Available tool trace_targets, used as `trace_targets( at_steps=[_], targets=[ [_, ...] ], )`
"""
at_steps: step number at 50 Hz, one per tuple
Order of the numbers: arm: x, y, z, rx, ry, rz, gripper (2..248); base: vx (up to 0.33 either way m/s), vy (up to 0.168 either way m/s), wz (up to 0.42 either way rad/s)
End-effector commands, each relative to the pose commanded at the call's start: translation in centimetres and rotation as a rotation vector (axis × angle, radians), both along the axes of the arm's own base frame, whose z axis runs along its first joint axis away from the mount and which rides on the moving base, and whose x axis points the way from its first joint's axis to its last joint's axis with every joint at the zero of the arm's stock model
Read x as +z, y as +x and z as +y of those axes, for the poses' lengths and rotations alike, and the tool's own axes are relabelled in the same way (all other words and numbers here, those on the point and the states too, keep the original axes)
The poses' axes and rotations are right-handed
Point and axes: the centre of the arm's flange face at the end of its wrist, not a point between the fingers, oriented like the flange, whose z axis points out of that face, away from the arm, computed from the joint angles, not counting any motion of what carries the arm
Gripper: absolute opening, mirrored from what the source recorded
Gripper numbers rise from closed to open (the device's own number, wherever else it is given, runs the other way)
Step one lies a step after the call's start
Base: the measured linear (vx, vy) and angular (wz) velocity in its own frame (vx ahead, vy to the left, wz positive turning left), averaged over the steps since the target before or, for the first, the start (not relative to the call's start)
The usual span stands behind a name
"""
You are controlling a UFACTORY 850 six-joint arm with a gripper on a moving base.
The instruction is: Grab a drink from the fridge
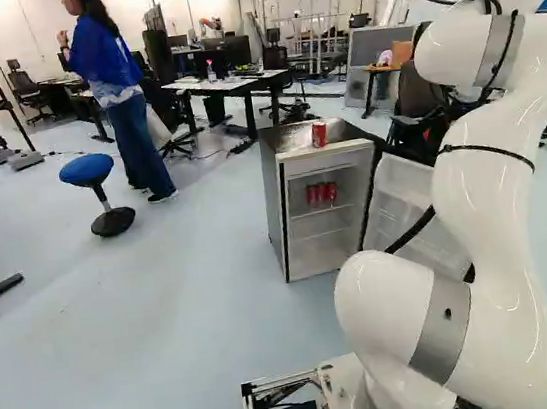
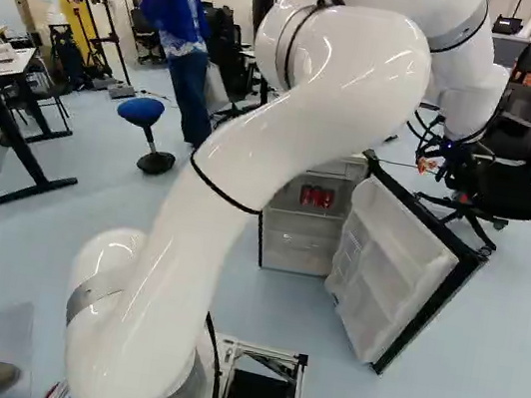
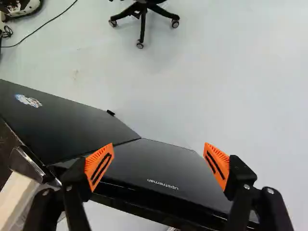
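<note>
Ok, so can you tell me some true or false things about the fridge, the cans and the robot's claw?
1. The small grey fridge is shut. False: its white-lined door stands open.
2. A red metal can stands on top of the fridge. True.
3. The black two-fingered claw is gripping a can. False: it is open and empty.
4. More red cans stand on a shelf inside the fridge. True.

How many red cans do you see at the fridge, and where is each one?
4. One red can stands on top of the fridge; inside it, in the left base view's order, are a left can, middle can and right can. Others may be hidden behind.
</note>
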Motion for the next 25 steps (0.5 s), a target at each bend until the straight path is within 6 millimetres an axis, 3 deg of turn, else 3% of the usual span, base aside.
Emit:
trace_targets(
  at_steps=[25],
  targets=[
    [-4.1, 1.4, -3.1, -0.008, 0.043, 0.034, 247, 0.000, 0.000, 0.000]
  ],
)
